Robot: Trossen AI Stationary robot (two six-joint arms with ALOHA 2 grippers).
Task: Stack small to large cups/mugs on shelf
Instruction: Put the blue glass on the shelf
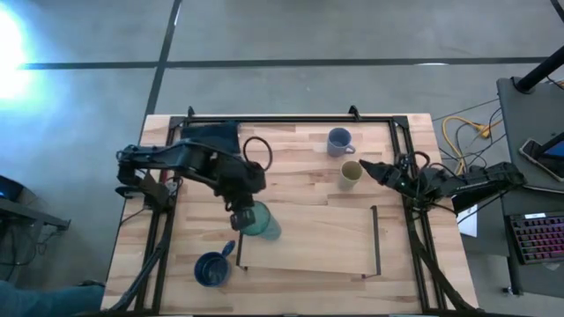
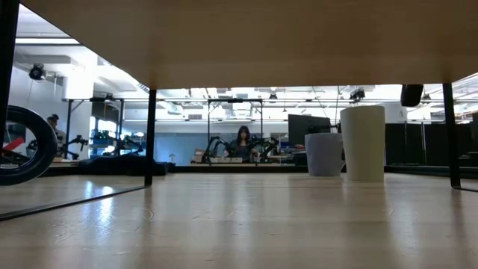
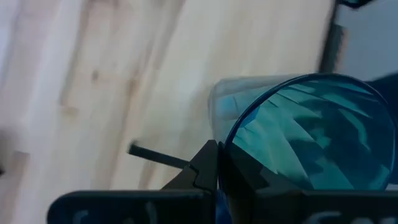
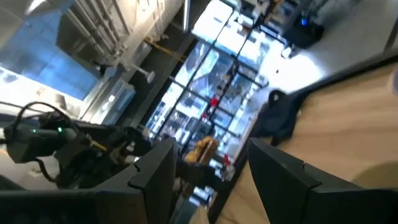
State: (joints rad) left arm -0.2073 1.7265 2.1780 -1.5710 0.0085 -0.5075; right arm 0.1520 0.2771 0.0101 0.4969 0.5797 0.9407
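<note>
While the left end effector (image 1: 244, 214) pinches the rim of the teal see-through tumbler (image 1: 261, 221) over the shelf's (image 1: 326, 238) left end, seemingly to seat it there, the right end effector (image 1: 374, 168) waits open-fingered beside the olive-tan cup (image 1: 351, 173).

Bright glare at the upper left edge of the high view, washing out the grey floor (image 1: 79, 97). Evenly lit across the pale wooden bench (image 1: 300, 189), with only soft, short shadows. In the low view, dark in silhouette along the underside of the flat light-wood shelf board (image 2: 239, 41); brightly backlit from the room beyond, with a sheen on the surface nearby. Blurred and close in the left wrist view, the teal see-through tumbler (image 3: 311, 143) glowing. Tilted and smeared in the right wrist view, with bright window patches.
</note>
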